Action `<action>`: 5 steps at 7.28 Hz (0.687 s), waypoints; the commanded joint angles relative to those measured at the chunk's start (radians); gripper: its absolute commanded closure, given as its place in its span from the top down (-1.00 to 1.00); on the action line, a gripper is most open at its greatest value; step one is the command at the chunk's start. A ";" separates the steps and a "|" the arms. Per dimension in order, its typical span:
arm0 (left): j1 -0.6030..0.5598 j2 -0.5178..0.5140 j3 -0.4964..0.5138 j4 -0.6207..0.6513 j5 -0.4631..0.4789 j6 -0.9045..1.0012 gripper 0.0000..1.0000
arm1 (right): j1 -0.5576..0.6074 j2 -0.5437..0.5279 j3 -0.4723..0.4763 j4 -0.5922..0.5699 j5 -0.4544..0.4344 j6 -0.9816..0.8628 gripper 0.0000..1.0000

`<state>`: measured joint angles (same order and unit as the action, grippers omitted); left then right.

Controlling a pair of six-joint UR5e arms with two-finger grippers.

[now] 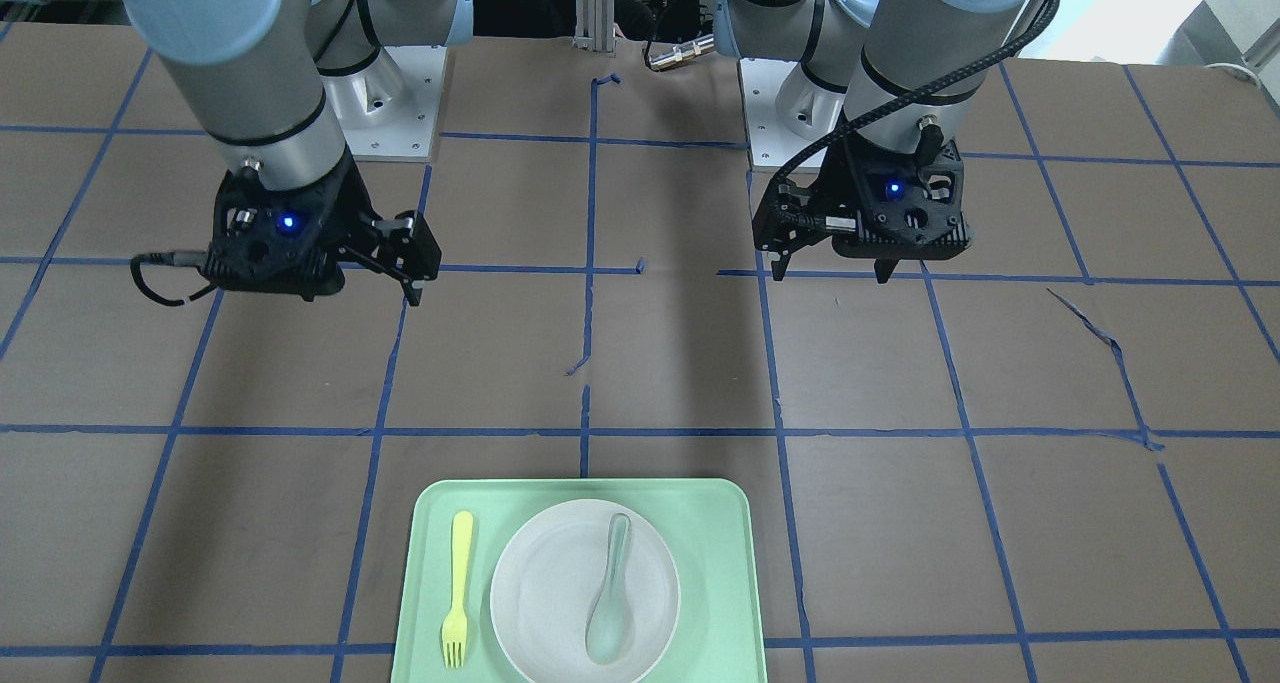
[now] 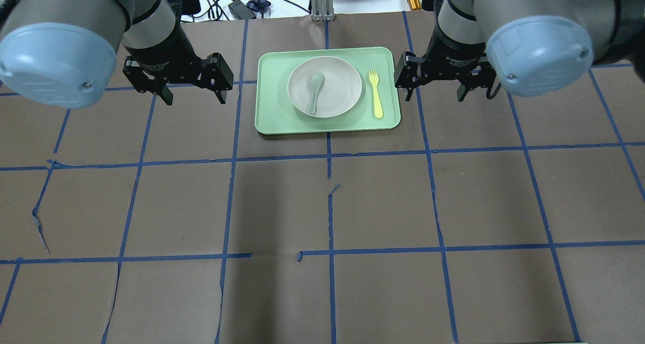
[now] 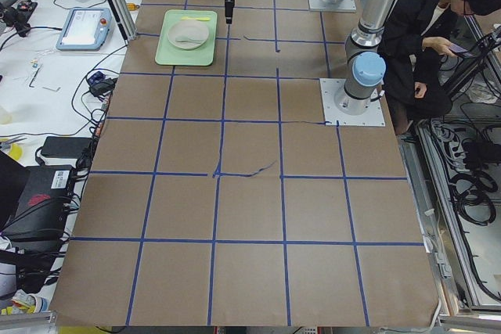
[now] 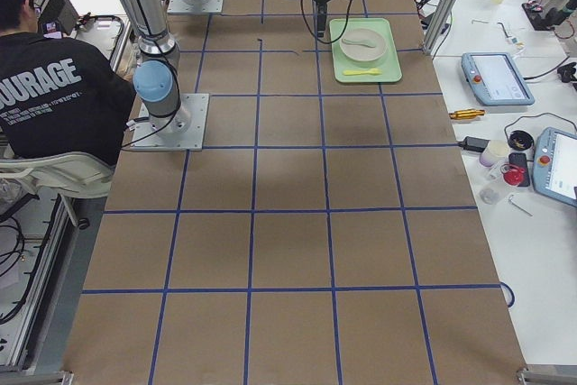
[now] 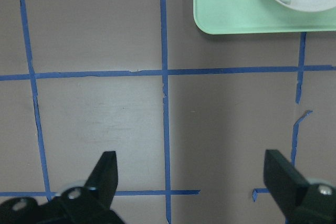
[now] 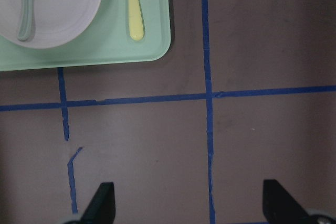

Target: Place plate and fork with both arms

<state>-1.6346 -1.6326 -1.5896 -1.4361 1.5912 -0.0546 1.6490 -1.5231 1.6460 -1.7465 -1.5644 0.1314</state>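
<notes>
My left gripper (image 2: 195,98) and right gripper (image 2: 435,96) hang released; tilting the round white plate (image 2: 344,96) could spill its grey-green spoon (image 2: 315,89) toward the yellow plastic fork (image 2: 375,94) at 3 o'clock.

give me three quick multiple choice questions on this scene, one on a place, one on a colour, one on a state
1. Where does the spoon lie?
A) in a cup
B) on the plate
C) in a drawer
2. What colour is the fork?
A) yellow
B) red
C) black
3. How do both arms' jaws stand?
A) shut on the fork
B) shut on the plate
C) open and empty

Answers:
1 B, it rests inside the plate's rim.
2 A, it shows yellow beside the plate.
3 C, both wrist views show the tips spread with nothing between.
</notes>
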 commanded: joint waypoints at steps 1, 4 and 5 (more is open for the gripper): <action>-0.002 -0.003 0.000 0.000 0.000 -0.002 1.00 | -0.005 -0.083 0.026 0.067 -0.017 -0.001 1.00; -0.004 0.002 0.000 0.000 0.001 -0.002 1.00 | 0.002 -0.074 0.011 0.061 -0.009 0.004 1.00; -0.004 -0.001 -0.001 0.000 0.003 -0.002 1.00 | 0.002 -0.062 -0.003 0.062 -0.008 0.008 1.00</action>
